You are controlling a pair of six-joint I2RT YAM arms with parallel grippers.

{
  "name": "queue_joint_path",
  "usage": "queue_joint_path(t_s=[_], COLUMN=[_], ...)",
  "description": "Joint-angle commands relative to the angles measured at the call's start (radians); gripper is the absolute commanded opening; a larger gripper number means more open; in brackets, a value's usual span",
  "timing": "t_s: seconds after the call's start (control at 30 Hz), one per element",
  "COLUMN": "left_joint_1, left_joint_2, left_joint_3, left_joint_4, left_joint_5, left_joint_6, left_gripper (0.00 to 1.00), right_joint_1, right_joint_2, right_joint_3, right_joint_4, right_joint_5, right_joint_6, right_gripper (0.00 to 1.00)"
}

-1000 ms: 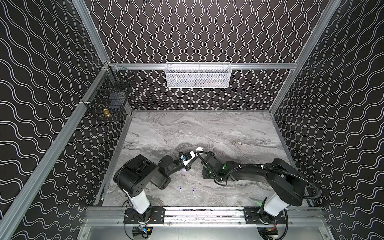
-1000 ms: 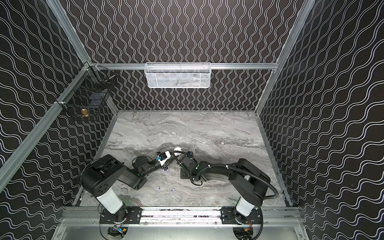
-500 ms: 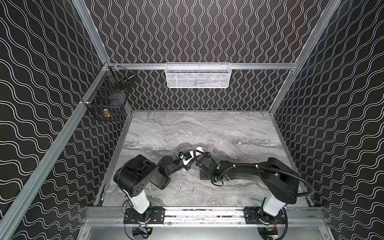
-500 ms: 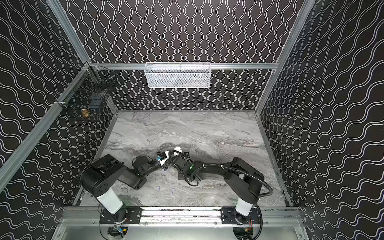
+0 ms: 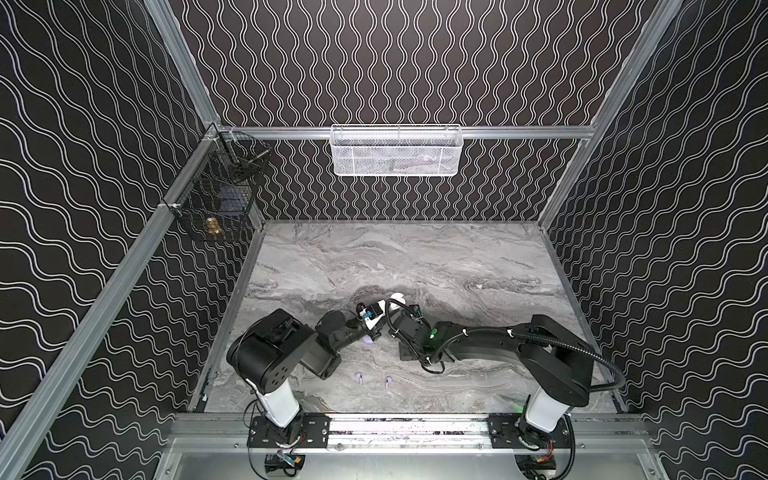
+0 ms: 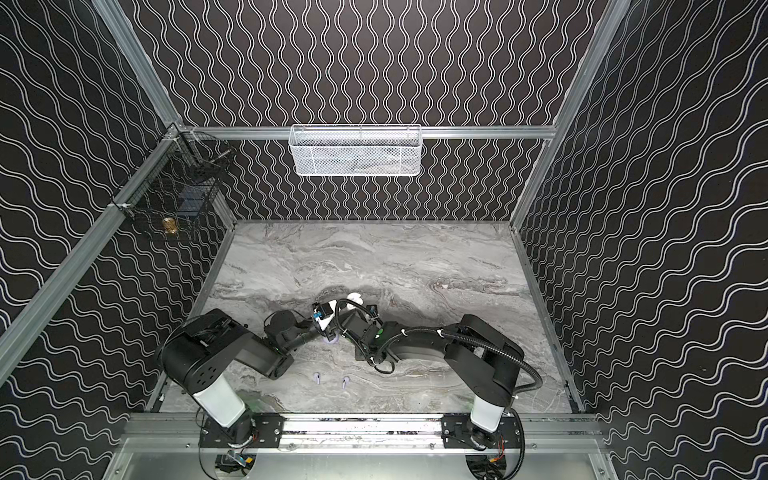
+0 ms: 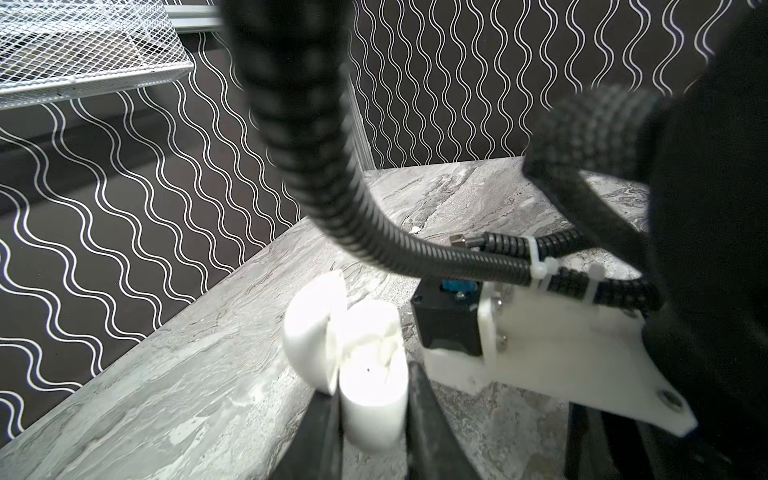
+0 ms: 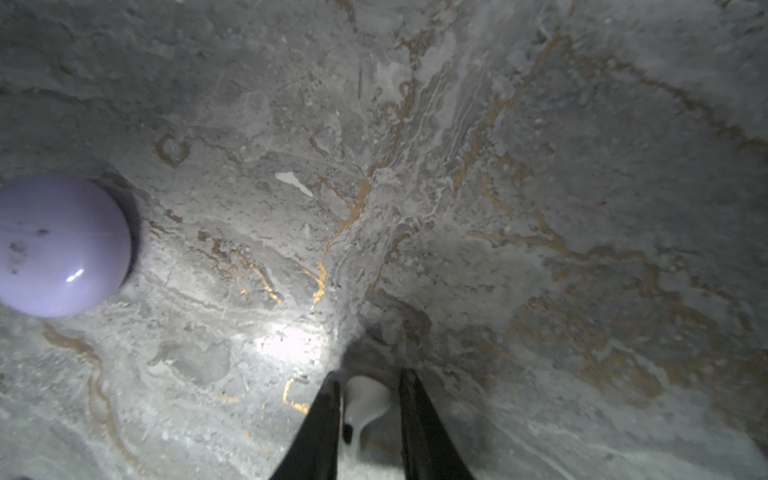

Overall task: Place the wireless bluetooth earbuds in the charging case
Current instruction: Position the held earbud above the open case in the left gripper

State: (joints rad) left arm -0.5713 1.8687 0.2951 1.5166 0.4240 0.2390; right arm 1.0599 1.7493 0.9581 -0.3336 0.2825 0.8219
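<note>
My left gripper (image 7: 372, 395) is shut on a white round charging case (image 7: 370, 374) held up above the marble with its lid (image 7: 313, 328) open; white shapes sit in its wells. In both top views the case (image 5: 397, 298) shows just beyond the two wrists. My right gripper (image 8: 370, 382) points down close to the table, its jaws narrowed round a white earbud (image 8: 368, 399). Two pale lavender earbuds (image 5: 359, 377) (image 5: 388, 380) lie near the front edge. A closed lavender case (image 8: 62, 245) rests beside the right gripper.
The right arm's black cable hose (image 7: 332, 166) and white camera bracket (image 7: 561, 353) crowd close beside the left gripper. A white mesh basket (image 5: 397, 149) hangs on the back wall and a black wire basket (image 5: 216, 203) at the left corner.
The right arm has turned a little, its wrist still close to the left gripper and the white case. Its jaws have narrowed a little. The left arm has not moved.
</note>
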Motion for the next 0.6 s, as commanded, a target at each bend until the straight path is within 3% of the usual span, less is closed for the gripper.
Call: queue_joint_path(t_s=[0.0,0.4,0.57], left_joint_1=[0.002,0.002,0.003], left_joint_2=[0.002,0.004,0.004], left_joint_3=[0.009,0.01,0.01], left_joint_4=[0.035,0.034,0.034], left_joint_5=[-0.005,-0.004,0.007], left_joint_6=[-0.011,-0.012,-0.014], left_gripper=[0.18,0.18,0.17], right_joint_1=[0.006,0.014,0.014], right_joint_2=[0.007,0.007,-0.065], right_joint_3=[0.011,0.016,-0.031], right_joint_4=[-0.051,-0.057,-0.038], right_joint_5=[0.0,0.013,0.061], right_joint_6=[0.008,0.011,0.032], right_gripper=[0.25,0.19,0.19])
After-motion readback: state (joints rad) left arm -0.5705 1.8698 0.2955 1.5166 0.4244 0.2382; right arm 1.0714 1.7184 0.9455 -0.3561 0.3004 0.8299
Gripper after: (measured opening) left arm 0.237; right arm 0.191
